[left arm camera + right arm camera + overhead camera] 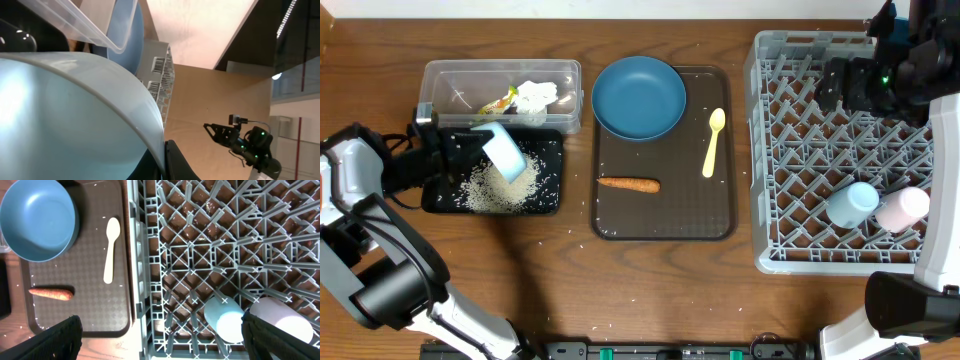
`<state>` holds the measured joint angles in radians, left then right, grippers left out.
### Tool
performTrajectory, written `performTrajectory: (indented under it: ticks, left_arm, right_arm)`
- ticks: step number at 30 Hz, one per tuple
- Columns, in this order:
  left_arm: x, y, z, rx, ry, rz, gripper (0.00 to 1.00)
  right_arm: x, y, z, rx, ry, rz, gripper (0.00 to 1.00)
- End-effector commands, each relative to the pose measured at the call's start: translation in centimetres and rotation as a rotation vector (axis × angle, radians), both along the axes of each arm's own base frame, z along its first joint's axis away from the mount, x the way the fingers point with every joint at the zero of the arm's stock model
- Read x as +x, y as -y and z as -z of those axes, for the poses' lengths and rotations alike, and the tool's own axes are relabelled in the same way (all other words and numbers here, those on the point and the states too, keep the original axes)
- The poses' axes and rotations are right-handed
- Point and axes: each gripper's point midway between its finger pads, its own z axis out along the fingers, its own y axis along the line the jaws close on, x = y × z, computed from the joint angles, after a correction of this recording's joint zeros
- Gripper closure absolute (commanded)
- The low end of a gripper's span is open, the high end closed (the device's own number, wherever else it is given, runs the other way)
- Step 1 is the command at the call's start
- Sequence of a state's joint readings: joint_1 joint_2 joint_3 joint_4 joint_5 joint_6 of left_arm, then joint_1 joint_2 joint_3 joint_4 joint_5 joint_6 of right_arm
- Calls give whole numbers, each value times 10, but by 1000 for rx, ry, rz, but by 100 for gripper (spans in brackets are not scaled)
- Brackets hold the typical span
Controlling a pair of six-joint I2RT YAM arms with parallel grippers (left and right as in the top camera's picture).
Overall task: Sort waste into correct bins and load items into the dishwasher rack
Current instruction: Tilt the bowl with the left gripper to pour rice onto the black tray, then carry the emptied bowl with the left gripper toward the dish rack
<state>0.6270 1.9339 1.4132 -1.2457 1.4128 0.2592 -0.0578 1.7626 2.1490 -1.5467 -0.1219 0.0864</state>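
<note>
1. The left gripper (470,150) is clamped on the rim of the small pale-blue bowl (506,153) and holds it tipped steeply on edge over the black tray (548,150).
2. In the left wrist view the bowl's pale inside fills the lower left of the picture, smooth and glossy.
3. A heap of white rice (500,190) lies in the tray under the bowl, and stray grains dot the tray floor and the table nearby.
4. The clear tub (450,85) touches the tray's far side and holds crumpled tissue (535,95) and a yellow-green wrapper (500,100).
5. The brown tray (665,215) sits just beside them and carries the dark-blue bowl (638,97), upright at its far end.
6. It also holds the yellow spoon (713,143) and the carrot (629,184).
7. The right gripper (838,85) hovers with its jaws spread wide and empty over the far part of the grey rack (800,200).
8. The light-blue cup (851,203) and the pink cup (902,209) lie side by side in the rack's near right corner.
</note>
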Motion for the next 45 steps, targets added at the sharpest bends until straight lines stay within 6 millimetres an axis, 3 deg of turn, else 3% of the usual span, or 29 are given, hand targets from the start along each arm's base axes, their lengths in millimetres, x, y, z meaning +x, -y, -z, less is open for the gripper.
performTrajectory:
  ticks: [1,15,21,33,41,45]
  left_arm:
    - [-3,4,-7,38,22,13,94]
    - [-7,4,5,104,-17,39,94]
    - [-5,9,-4,138,11,60,94]
    - [-7,24,-25,442,16,100,94]
    - [-7,42,-41,685,47,106,94]
    - [-10,61,-45,791,84,156,94]
  right_arm:
    - [1,2,3,-11,-6,-9,1]
    - [3,2,2,-12,4,-9,1]
    - [3,2,2,-11,4,-8,1]
    - [3,2,2,-12,4,-9,1]
    - [3,2,2,-11,3,-8,1]
    - [3,2,2,-11,1,-8,1]
